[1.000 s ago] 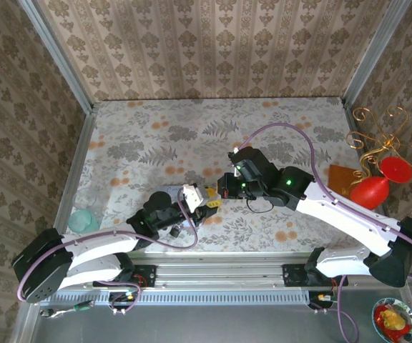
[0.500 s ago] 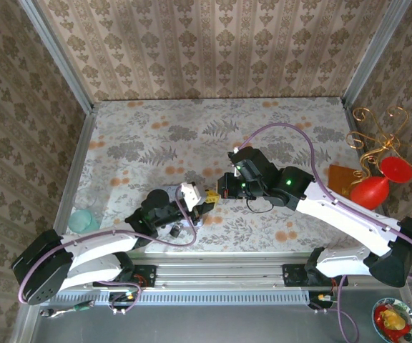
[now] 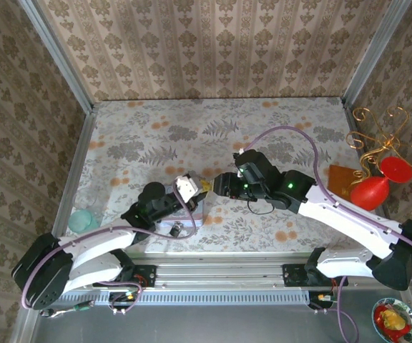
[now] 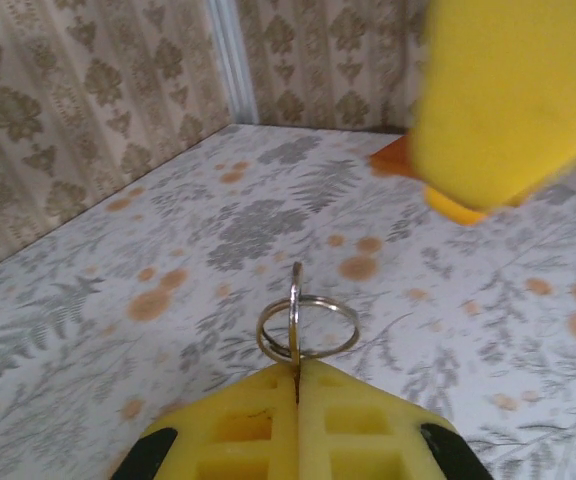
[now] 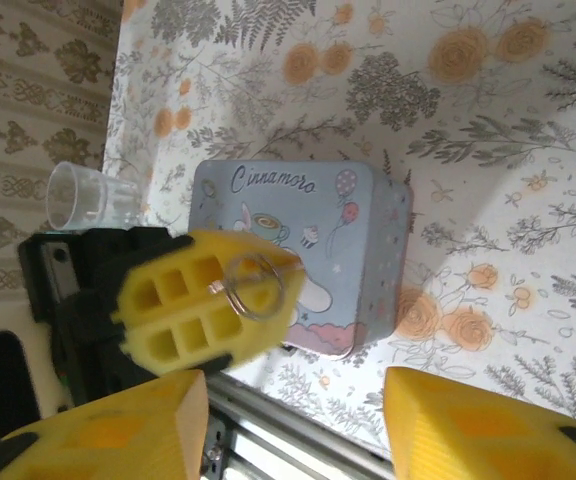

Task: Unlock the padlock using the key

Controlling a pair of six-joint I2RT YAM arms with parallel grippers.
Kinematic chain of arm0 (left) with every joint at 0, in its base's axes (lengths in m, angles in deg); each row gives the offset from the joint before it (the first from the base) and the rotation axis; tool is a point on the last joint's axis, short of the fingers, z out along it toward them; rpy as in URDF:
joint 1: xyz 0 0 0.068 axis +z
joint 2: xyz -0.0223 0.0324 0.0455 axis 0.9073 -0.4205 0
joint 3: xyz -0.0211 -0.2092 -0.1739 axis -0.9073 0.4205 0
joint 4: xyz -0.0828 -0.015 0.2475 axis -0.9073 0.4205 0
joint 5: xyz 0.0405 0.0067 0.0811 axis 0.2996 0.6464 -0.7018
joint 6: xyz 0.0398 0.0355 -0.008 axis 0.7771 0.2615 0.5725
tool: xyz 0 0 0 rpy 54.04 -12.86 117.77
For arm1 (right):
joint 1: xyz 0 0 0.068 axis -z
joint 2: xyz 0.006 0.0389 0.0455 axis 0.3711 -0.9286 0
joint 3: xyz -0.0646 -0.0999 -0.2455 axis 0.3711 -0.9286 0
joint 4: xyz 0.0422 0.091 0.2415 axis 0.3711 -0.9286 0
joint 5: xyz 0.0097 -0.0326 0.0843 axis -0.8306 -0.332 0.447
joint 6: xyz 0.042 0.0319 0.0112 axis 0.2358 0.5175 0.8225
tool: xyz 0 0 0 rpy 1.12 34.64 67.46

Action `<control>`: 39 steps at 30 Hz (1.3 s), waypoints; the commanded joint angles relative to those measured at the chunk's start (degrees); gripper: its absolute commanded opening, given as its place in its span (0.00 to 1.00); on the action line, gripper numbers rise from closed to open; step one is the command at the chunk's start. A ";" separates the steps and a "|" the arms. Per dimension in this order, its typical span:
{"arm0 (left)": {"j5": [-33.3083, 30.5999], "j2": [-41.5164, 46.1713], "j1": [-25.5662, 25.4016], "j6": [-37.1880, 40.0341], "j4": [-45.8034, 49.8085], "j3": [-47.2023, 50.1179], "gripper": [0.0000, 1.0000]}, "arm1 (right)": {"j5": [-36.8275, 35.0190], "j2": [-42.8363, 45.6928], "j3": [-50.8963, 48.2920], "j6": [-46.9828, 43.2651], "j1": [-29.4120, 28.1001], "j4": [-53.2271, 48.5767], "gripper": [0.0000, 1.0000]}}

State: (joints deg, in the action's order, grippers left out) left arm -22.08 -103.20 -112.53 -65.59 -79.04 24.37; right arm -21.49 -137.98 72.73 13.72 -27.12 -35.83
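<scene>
Floral cloth covers the table (image 3: pixel 141 136), boxed in by patterned wallpaper and metal corner posts, and the two arms meet just short of its middle.
Bare cloth runs from 9 through 12 to 2 o'clock, giving free room toward the far wall. The near edge is crowded: a clear cup (image 3: pixel 83 220) sits at 8 o'clock and a pale blue tin (image 5: pixel 318 230) at 6. The left gripper (image 4: pixel 296 385) has its pads pressed together, pinching the key (image 4: pixel 295 345) with its ring standing up, over the tin. The right gripper (image 5: pixel 293 390) faces it with fingers spread wide. A small dark piece that looks like the padlock (image 3: pixel 177 229) lies at 6 o'clock of the left gripper, too small to be sure. Since a second ago the left gripper has drawn back toward 10 o'clock, away from the right one.
</scene>
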 commanded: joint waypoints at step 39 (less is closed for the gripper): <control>-1.88 -3.39 -5.15 20.51 19.02 -10.08 0.00 | 9.10 6.41 -24.22 27.01 4.61 30.48 0.33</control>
State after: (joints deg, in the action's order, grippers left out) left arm -23.96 -106.37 -117.56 -46.29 -59.83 16.00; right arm -13.32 -131.86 49.35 39.97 -22.14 -5.49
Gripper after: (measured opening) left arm 0.065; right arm 0.336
